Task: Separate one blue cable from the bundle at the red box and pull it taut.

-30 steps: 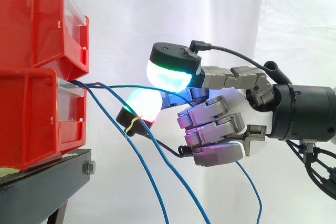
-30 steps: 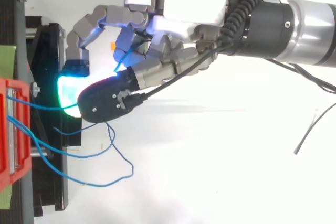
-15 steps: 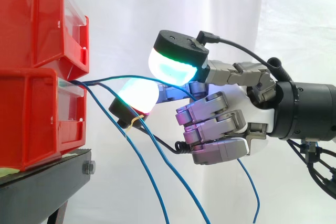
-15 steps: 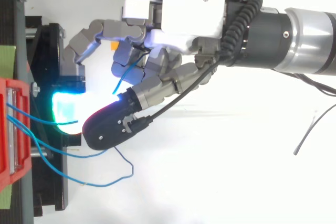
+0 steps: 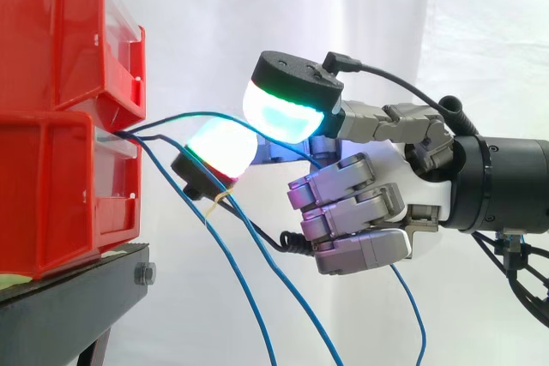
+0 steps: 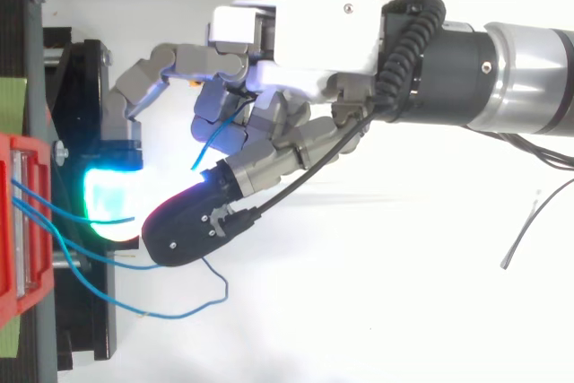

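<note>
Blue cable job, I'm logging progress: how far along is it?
Done: one blue cable is lifted clear of the other cables hanging from the red bin. In hand: the hand appears to pinch it between its glowing pads. Left: it bows upward, so pulling it taut remains.

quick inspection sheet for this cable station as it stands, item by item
surface: white surface under the work; a black stand carries the bins.
job's things: two red bins stacked; the bundle leaves the lower bin's front.
clutter: a thin dark wire lies loose on the white surface.
hand: the hand is just off the bins' front, fingers curled; the blue cable runs between the glowing pads into it.
cables: the blue cable bows upward between bin and pads, not taut; the other blue cables droop in slack loops.
surroundings: white curtain behind; nothing else seen.
</note>
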